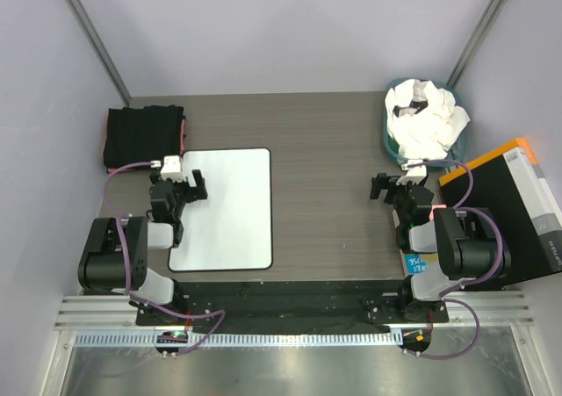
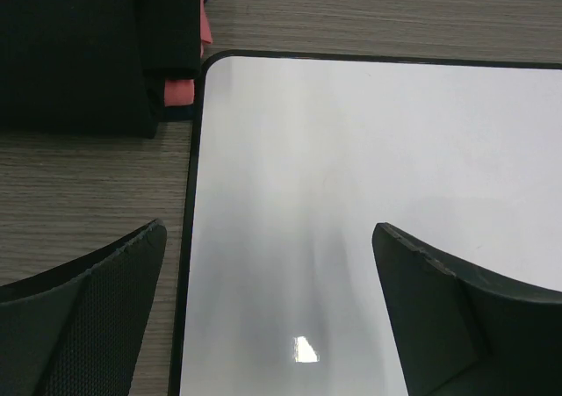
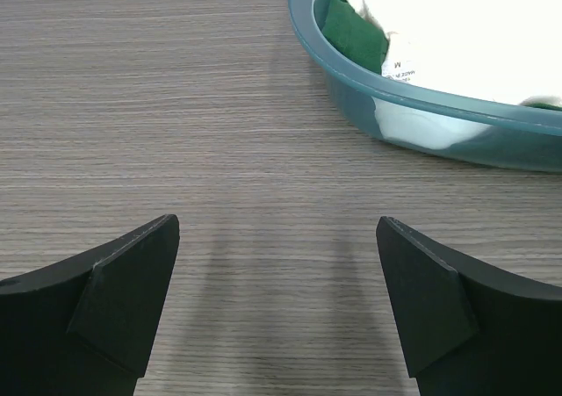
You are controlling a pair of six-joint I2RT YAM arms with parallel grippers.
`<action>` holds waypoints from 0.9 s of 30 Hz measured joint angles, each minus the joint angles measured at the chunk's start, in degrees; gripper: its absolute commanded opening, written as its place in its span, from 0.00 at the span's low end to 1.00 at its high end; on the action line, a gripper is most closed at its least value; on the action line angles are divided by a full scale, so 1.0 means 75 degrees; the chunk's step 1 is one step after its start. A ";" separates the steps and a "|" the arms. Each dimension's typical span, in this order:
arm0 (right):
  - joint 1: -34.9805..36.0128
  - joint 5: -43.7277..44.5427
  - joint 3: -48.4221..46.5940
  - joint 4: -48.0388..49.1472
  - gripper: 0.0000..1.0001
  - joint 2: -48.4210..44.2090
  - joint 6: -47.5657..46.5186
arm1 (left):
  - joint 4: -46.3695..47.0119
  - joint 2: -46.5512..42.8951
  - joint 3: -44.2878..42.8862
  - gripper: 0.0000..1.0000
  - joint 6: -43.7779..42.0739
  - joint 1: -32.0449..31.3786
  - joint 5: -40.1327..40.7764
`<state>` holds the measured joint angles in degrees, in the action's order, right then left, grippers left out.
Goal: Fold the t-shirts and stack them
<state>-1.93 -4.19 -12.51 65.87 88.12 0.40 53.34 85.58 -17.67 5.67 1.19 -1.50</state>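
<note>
A folded stack of black t-shirts (image 1: 145, 135) (image 2: 88, 45) lies at the far left, with a pinkish-red t-shirt's edge (image 2: 180, 90) showing at its right side. A white t-shirt (image 1: 426, 119) (image 3: 457, 18) is heaped in the teal basket (image 1: 387, 133) (image 3: 421, 106) at the far right, and a green t-shirt (image 3: 351, 27) lies under it. My left gripper (image 1: 186, 188) (image 2: 269, 238) is open over the white board's far left corner, holding nothing. My right gripper (image 1: 395, 190) (image 3: 277, 225) is open above bare table just in front of the basket.
The flat white board with a black rim (image 1: 224, 207) (image 2: 351, 150) lies left of centre. A black and orange box (image 1: 509, 203) stands at the right edge beside the right arm. Grey walls close in the table on three sides.
</note>
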 measured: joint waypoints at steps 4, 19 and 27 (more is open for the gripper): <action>0.0000 0.0000 0.0000 0.0000 1.00 0.0000 0.0000 | -0.0058 -0.0029 -0.0009 1.00 -0.0023 0.0003 -0.0093; -0.0076 0.0052 -0.8212 -0.8961 0.99 -0.0612 -0.1209 | -0.8011 -0.0737 -0.6819 1.00 -0.2229 -0.0044 -0.1244; -0.1265 -0.0507 -1.2966 -1.2511 0.84 0.3328 -0.1244 | -1.1508 0.1533 -1.0445 1.00 -0.3698 -0.0058 -0.1413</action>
<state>-11.42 -7.99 -109.75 -27.97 113.08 -8.93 -32.97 97.08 -96.01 -22.06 0.75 -12.10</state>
